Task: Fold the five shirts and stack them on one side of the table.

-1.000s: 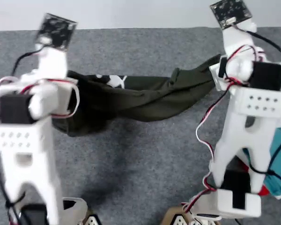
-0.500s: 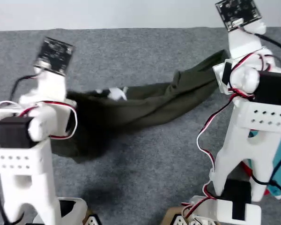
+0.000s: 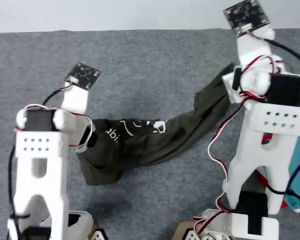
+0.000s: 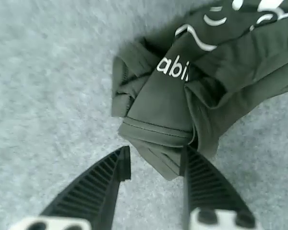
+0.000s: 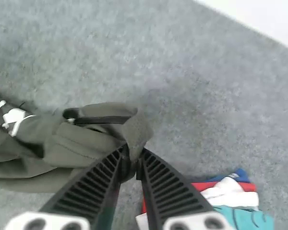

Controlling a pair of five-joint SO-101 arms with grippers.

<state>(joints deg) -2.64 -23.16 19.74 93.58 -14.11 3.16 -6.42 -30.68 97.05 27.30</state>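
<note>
- Shirt (image 5: 77, 139), dark olive green with white print: one end is clamped in the right gripper (image 5: 133, 160). The jaws are pressed together on a bunched fold of the cloth.
- Gripped end: the fold wraps over the jaw tips, and the cloth runs away from them toward the table (image 5: 206, 86).
- Left gripper (image 4: 153, 160): the jaws stand apart and grip nothing. The fingertips (image 4: 121, 160) are just at the shirt's other end, one on each side of its lowest fold.
- Left end of the shirt: crumpled into several overlapping folds and resting on the table. A hemmed edge faces the gripper and the white lettering faces up.
- Overall lay, high view: the shirt runs as a twisted band between the two arms. It starts beside the left arm (image 3: 40, 150) at the near left and rises diagonally to the right arm (image 3: 270, 115) at the far right. The white print lies close to the left end.
- Other garments (image 5: 216, 190), in red, white, blue and teal: these lie in a heap at the right edge of the table, beside the right arm and apart from the shirt.
- Table surface: covered in a grey, felt-like material.
</note>
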